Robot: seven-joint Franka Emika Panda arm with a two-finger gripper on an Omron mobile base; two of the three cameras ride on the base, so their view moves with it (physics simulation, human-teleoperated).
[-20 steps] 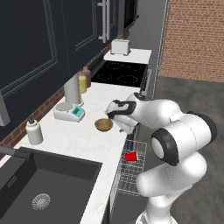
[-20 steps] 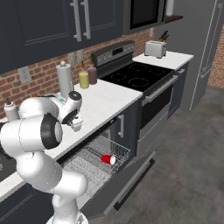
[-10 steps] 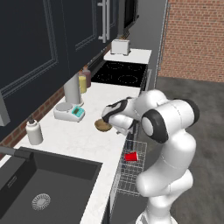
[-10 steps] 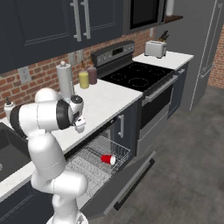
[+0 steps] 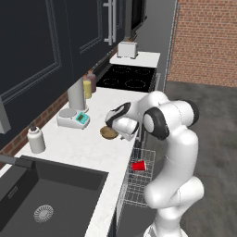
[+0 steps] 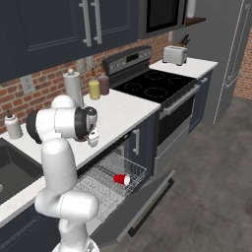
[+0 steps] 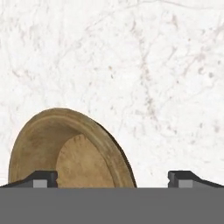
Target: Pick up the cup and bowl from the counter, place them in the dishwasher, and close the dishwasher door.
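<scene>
The tan wooden bowl (image 5: 108, 133) sits on the white counter (image 5: 83, 148) near its front edge. My gripper (image 5: 114, 128) hangs right over the bowl's right side, pointing down. In the hand view the bowl (image 7: 72, 151) lies at the lower left and its right rim runs between my two fingertips (image 7: 43, 177); my gripper (image 7: 113, 178) is open and holds nothing. The red cup (image 5: 139, 165) lies on its side in the dishwasher's pulled-out wire rack (image 5: 137, 185). The same cup (image 6: 119, 179) shows above the lowered dishwasher door (image 6: 142, 209).
A kitchen scale (image 5: 73, 119), a paper towel roll (image 5: 76, 94) and two bottles (image 5: 87, 88) stand behind the bowl. A white bottle (image 5: 35, 140) stands left, by the black sink (image 5: 46, 199). The stove (image 5: 127, 76) and toaster (image 5: 127, 48) lie further along.
My hand has moved left and down onto the bowl, with the forearm swinging in behind it. The jaws stayed open. Bowl and cup have not moved.
</scene>
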